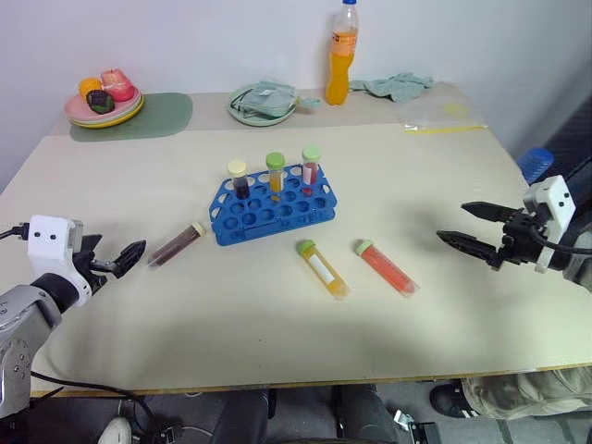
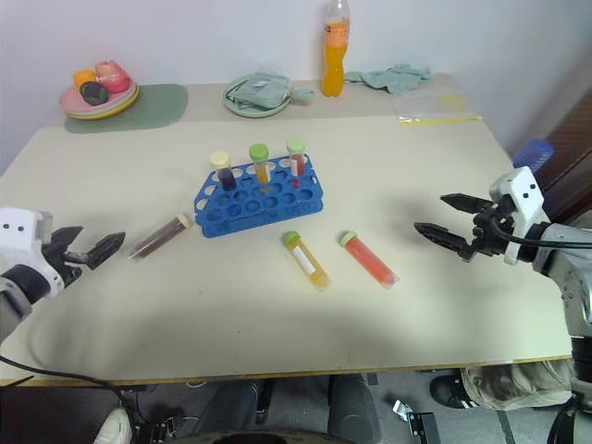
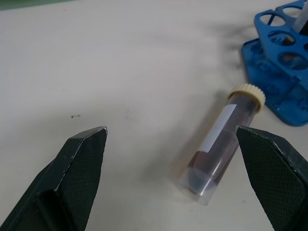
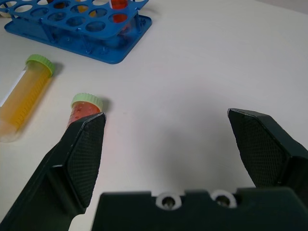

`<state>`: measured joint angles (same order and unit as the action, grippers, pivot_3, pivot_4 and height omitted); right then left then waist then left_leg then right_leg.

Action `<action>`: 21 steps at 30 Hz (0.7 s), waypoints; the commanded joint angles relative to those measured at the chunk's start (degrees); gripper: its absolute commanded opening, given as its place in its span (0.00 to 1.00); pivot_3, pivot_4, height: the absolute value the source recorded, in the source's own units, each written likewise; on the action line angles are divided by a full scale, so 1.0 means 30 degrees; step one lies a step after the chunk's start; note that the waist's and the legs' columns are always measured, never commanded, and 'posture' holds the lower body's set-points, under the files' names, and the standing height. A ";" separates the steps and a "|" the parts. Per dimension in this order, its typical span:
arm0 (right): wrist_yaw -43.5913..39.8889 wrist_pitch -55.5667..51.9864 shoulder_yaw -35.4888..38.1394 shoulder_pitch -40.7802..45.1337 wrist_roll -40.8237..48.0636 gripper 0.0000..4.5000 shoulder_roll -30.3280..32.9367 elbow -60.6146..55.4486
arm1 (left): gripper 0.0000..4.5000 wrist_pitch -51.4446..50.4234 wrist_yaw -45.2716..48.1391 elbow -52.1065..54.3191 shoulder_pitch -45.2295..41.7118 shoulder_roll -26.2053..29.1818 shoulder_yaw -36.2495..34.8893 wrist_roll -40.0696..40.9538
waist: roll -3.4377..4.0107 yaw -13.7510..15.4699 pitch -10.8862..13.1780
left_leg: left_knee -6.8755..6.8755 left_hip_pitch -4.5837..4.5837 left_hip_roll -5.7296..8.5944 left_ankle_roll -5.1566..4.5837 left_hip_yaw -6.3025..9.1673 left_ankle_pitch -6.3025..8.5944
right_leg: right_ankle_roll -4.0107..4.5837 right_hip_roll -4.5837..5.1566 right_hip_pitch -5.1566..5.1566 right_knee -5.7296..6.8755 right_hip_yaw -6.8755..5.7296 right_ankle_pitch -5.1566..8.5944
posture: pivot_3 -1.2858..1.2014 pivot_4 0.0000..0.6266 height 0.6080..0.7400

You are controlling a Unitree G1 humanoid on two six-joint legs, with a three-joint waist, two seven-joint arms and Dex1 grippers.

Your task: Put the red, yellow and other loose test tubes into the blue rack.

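We see a matte cream table [image 1: 277,314] with the blue rack [image 1: 273,205] just above the frame's centre: a glossy moulded plastic tray, rectangular, pierced by rows of round holes, with 3 capped tubes standing upright along its far row. 3 loose test tubes lie flat on the table, all clear plastic cylinders with ribbed screw caps. The maroon tube [image 1: 177,244], cream-capped and carrying a pale label strip, lies left of the rack, close to its corner but apart from it. The yellow tube [image 1: 322,268], green-capped with a white label, lies below the rack's right end, and the red-orange tube [image 1: 388,266], also green-capped, lies just right of it; the 2 are near each other without touching. The left gripper [image 1: 132,254] sits at the left edge of the frame with its black, cross-hatched fingers spread wide apart, pointing at the maroon tube and holding nothing. The right gripper [image 1: 472,227] sits at the right edge, fingers likewise spread wide and empty, aimed toward the red-orange tube.
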<state>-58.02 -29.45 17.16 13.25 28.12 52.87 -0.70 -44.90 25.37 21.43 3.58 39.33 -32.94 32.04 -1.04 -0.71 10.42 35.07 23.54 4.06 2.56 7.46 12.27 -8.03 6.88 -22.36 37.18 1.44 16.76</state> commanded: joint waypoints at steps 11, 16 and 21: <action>0.1615 -0.0067 -0.0856 0.1238 -0.0548 1.00 -0.0533 -0.0904 | 0.97 0.0310 -0.0383 0.0375 -0.0930 0.0159 -0.0461 0.0490 | -0.0001 0.0037 0.0000 | 0.0007 0.0003 0.0003 0.0000 0.0001 0.0000 | 0.0000 0.0000 0.0005 -0.0002 -0.0001 0.0000 | 0.52 0.24 1.00; 0.2443 -0.0866 -0.0490 0.0991 -0.0385 1.00 -0.0602 -0.1897 | 0.97 0.0458 -0.0025 0.0997 -0.1441 -0.0130 0.0681 0.0711 | 0.0001 0.0027 0.0001 | 0.0000 0.0003 0.0008 0.0001 0.0001 0.0000 | 0.0000 -0.0001 -0.0004 -0.0001 0.0000 0.0000 | 0.52 0.24 1.00; 0.3264 -0.2370 -0.1138 0.0973 -0.0916 1.00 -0.0038 -0.3358 | 0.97 0.0758 0.1350 0.1214 -0.2313 -0.0191 0.2010 0.1442 | 0.0002 0.0050 0.0001 | 0.0004 0.0005 0.0010 0.0002 0.0004 -0.0001 | -0.0001 -0.0002 -0.0001 0.0000 -0.0001 0.0000 | 0.52 0.24 1.00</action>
<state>-48.67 -35.73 13.31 15.96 25.57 51.25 -7.81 -43.94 28.13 23.05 -3.06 38.67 -27.65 35.30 -1.04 -0.56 10.42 35.08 23.55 4.10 2.57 7.46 12.27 -8.03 6.88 -22.35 37.18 1.44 16.76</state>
